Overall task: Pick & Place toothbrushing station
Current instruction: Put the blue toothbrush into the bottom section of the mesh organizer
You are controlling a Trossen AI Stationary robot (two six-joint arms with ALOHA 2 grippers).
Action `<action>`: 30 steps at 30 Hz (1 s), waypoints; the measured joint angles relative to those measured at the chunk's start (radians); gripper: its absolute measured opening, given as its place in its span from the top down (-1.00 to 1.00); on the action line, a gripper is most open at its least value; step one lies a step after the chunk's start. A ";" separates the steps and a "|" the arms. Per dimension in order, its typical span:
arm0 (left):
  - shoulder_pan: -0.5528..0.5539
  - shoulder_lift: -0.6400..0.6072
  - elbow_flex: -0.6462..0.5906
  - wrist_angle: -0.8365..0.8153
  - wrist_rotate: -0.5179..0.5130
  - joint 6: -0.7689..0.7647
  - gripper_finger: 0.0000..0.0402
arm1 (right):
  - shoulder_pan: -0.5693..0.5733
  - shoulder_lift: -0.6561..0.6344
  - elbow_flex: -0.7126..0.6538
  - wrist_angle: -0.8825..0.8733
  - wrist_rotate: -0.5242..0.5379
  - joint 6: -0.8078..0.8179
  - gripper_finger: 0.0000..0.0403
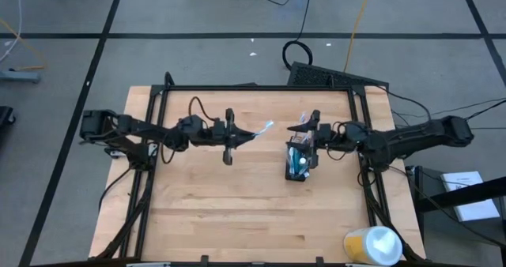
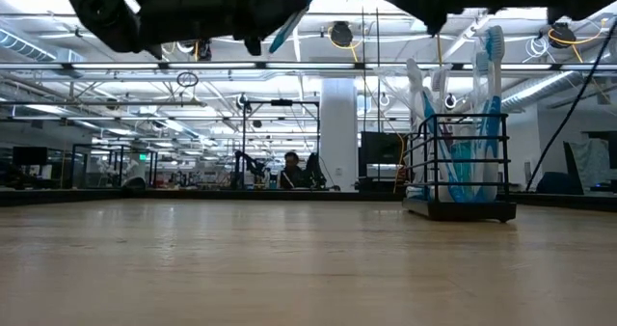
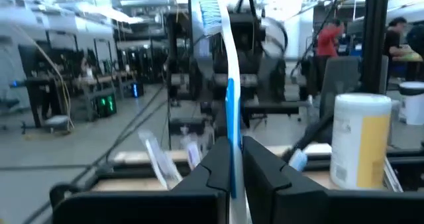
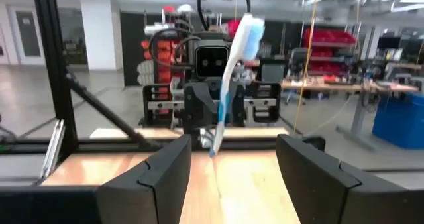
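A thin blue-and-white toothbrush [image 1: 262, 130] hangs above the wooden desk [image 1: 253, 212], pinched at its handle by the left gripper [image 1: 237, 134], whose jaws are closed tight on it near the centre of the overhead frame. The brush's long axis runs up and to the right there, bristle head leading toward the right arm. Right of centre stands the black wire-mesh cup [image 1: 298, 162], upright on the desk and packed with more blue-and-white toothbrushes [image 2: 461, 123]; the table-height view shows them standing heads-up, leaning slightly, well above the cup's rim. The right gripper [image 1: 304, 129] hovers just above the cup in the overhead frame, its jaws partly open and holding nothing. Its wrist camera looks straight at the raised brush between its own two fingers, a detail the overhead frame lacks. A yellow-and-white tub [image 1: 371, 245] sits at the lower right desk corner.
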 joint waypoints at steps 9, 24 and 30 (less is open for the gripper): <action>-0.001 -0.001 0.137 0.014 0.092 0.054 0.91 | 0.000 0.335 0.000 0.479 -0.003 0.000 -0.05; 0.000 0.225 0.305 0.020 0.159 0.019 0.91 | -0.003 0.505 0.082 0.555 -0.053 0.027 -0.05; 0.000 0.231 0.318 0.025 0.164 0.031 0.91 | -0.004 0.480 0.080 0.498 -0.004 0.013 0.01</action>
